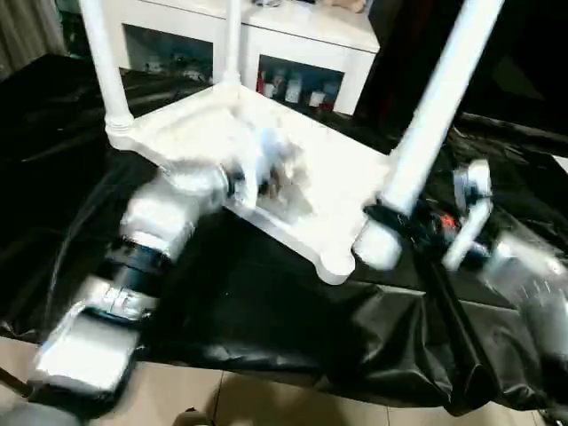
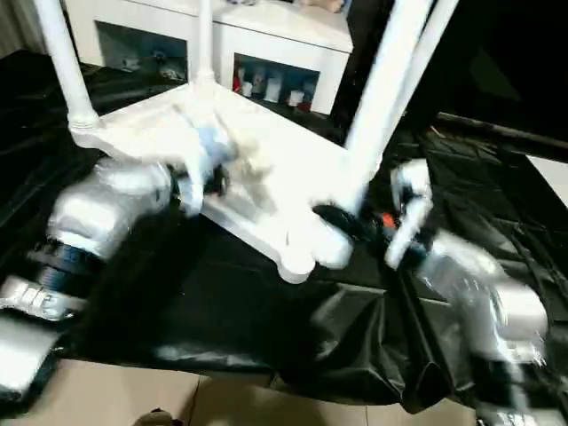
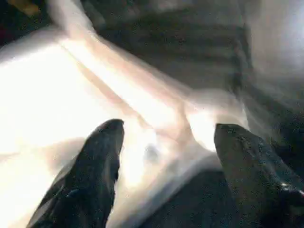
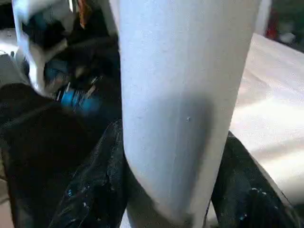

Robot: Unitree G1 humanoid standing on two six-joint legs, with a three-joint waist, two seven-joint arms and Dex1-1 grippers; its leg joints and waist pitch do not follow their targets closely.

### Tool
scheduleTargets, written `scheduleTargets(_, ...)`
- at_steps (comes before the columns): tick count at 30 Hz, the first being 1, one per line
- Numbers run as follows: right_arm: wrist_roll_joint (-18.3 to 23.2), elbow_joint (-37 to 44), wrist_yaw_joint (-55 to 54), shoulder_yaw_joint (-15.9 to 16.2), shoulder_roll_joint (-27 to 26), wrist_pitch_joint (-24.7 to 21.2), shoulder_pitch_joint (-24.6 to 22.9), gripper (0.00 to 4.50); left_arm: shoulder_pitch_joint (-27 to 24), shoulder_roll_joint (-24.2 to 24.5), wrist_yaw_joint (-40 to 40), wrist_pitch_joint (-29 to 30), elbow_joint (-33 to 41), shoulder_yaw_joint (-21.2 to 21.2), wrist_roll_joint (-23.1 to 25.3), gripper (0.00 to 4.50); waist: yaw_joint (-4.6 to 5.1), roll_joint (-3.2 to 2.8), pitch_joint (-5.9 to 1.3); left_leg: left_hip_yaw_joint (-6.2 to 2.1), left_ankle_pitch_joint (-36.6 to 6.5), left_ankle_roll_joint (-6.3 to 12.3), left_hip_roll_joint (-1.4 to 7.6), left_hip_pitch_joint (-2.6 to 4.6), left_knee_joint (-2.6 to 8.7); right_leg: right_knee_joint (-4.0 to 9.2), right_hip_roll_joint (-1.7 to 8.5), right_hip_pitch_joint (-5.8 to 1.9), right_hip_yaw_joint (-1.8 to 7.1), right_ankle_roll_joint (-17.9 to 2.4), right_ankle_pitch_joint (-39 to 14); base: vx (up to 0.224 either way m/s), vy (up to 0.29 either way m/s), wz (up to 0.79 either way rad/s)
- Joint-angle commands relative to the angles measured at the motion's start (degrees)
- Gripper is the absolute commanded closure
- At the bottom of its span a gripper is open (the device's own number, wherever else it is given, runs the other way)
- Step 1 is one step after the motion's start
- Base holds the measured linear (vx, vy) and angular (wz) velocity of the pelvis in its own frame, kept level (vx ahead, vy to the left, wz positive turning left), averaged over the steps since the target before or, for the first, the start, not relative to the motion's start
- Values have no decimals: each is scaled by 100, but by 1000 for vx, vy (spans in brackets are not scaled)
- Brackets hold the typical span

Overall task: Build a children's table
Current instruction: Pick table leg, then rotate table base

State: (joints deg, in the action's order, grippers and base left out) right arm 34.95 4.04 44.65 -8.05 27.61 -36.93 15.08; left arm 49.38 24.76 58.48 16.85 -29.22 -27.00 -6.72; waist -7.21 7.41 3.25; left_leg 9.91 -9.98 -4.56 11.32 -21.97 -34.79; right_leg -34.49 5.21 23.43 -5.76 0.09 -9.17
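Black plastic sheeting (image 1: 266, 311) covers the bench, with pale floor tiles (image 1: 231, 399) along the near edge and a white cabinet (image 1: 293, 44) with glass doors standing at the far side. On the sheeting lies the children's table top (image 1: 311, 191), white and upside down, one corner pointing toward the near side. Three white tube legs stand upright in its sockets: one at the far left corner (image 1: 105, 62), one at the far corner (image 1: 232, 40) in front of the cabinet and one at the right corner.

Robot's right claw (image 4: 166, 190) is clamped on a fourth leg (image 1: 439, 106) low on its shaft, one black finger (image 4: 95, 190) on each side of the white tube. This leg rises tilted to the right, its lower end just to the right of the near corner socket (image 1: 333, 262). Whether the end sits in a socket cannot be told through the blur.

Left claw (image 3: 164, 156) hangs over the ribbed underside near the middle of the top, its two black fingers (image 3: 95, 175) well apart with nothing between them. A raised white rib (image 3: 123, 85) runs across the underside beyond the fingertips. Silver left forearm (image 1: 133, 257) reaches in from the near left, silver right forearm (image 1: 524, 275) from the near right.
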Motion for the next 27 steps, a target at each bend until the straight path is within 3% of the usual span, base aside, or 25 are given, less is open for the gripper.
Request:
scheduleTargets(1,-170,136,-94,-7,77,187,-86,265,262,-54,369,-604,-446,-460,653,89,5,-123,-420,-70,-1057,-332,202,102,466,387,373,-305,297,-473,-1374,0,0,0)
scheduleTargets(2,-204,122,-125,-11,70,218,-118,265,346,-102,330,-802,-669,-539,825,89,9,-151,-428,-73,-1092,-368,212,114,458,357,384,-307,297,-519,-1325,0,0,0)
scheduleTargets(4,-233,107,-149,-19,59,241,-137,265,413,-151,274,-949,-846,-582,946,69,17,-138,-425,-74,-1207,-342,224,117,456,356,406,-317,292,-675,-1314,0,0,0)
scheduleTargets(6,-367,133,-261,-22,27,326,-205,265,775,-428,-61,-1613,-1802,-899,1485,50,23,-191,-410,-78,-1282,-313,222,120,461,374,400,-309,294,-769,-1320,0,0,0)
scheduleTargets(7,-376,142,-279,-26,21,331,-216,265,816,-477,-128,-1667,-1921,-909,1515,50,26,-170,-422,-67,-1389,-300,211,145,437,396,397,-300,291,-711,-1421,0,0,0)
scheduleTargets(8,-390,164,-313,-34,12,338,-240,265,899,-574,-262,-1772,-2155,-925,1560,44,14,-194,-423,-81,-1403,-301,225,154,447,386,417,-310,296,-737,-1411,0,0,0)
scheduleTargets(10,-391,205,-359,-44,5,339,-281,265,1005,-702,-421,-1896,-2449,-914,1555,43,3,-175,-426,-81,-1366,-223,216,122,439,382,425,-345,293,-786,-1406,0,0,0)
scheduleTargets(11,-397,244,-379,-46,12,337,-320,265,1061,-803,-449,-1975,-2639,-840,1525,43,3,-228,-425,-79,-1333,-213,216,121,440,379,419,-341,298,-817,-1342,0,0,0)
scheduleTargets(12,-405,270,-391,-46,17,337,-346,265,1097,-867,-458,-2037,-2763,-792,1514,43,11,-195,-427,-70,-1290,-166,213,118,432,385,406,-345,295,-848,-1240,0,0,0)
scheduleTargets(14,-418,344,-398,-30,35,323,-425,265,1164,-1001,-475,-2189,-3062,-735,1577,43,10,-200,-438,-65,-1185,-94,210,113,423,361,399,-357,297,-923,-1049,0,0,0)
scheduleTargets(17,-395,588,-438,-24,75,218,-664,265,1346,-1326,-535,-2371,-3864,-613,1733,43,15,-218,-405,-56,-1202,23,201,119,426,424,396,-347,296,-865,-1255,0,0,0)
scheduleTargets(20,-366,746,-469,-16,107,127,-768,265,1403,-1400,-602,-2367,-4108,-673,1849,43,56,-207,-324,-67,-1394,84,207,114,459,465,396,-317,292,-816,-1592,0,0,0)
scheduleTargets(23,-342,837,-489,-6,124,67,-813,265,1436,-1445,-629,-2289,-4247,-687,1896,43,89,-210,-310,-82,-1467,109,215,113,468,481,405,-321,293,-791,-1764,0,0,0)
scheduleTargets(24,-341,890,-492,15,144,36,-826,265,1470,-1463,-600,-2204,-4326,-716,1955,72,96,-226,-300,-83,-1502,124,222,128,471,497,407,-304,295,-796,-1815,0,0,0)
scheduleTargets(27,-352,955,-501,44,178,9,-835,265,1558,-1495,-396,-2258,-4462,-758,2095,82,112,-237,-273,-85,-1487,148,221,127,482,519,412,-293,296,-794,-1881,0,0,0)
